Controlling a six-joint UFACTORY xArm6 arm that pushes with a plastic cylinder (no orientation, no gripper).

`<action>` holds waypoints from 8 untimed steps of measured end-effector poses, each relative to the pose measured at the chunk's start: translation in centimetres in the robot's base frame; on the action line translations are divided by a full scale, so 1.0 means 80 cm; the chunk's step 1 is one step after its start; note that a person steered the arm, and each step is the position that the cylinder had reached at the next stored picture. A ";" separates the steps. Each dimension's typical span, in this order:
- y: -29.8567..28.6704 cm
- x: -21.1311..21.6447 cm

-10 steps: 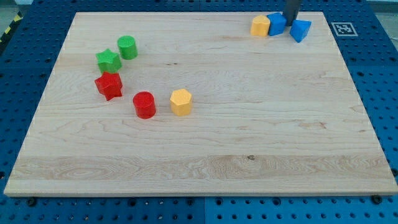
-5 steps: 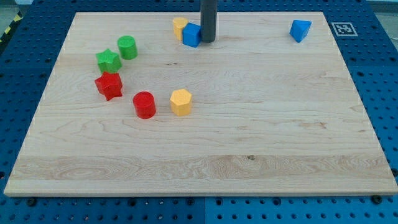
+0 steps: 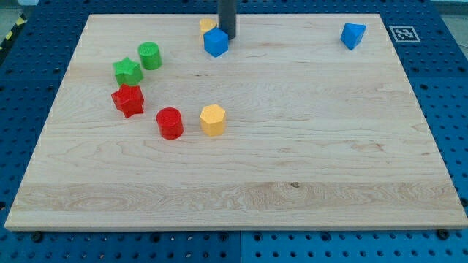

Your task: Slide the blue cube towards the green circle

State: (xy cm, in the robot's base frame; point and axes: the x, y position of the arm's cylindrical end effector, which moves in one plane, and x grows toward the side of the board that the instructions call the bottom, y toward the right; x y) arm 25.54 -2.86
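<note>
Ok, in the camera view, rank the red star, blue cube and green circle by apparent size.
1. red star, clearly largest.
2. blue cube and green circle: look alike, so unranked. The star also sits nearer the view's bottom, possibly inflating it.

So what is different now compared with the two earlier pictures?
My tip travelled from the view's top right toward the left, pushing the blue cube and a yellow block along the top edge. The cube now sits just left of and below the tip, the yellow block partly hidden behind it. The blue block at top right and the green circle cluster stayed put.
</note>
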 end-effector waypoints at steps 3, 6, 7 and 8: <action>-0.019 0.017; 0.009 0.060; 0.013 0.076; 0.011 0.081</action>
State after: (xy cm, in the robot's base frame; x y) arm 32.00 -2.01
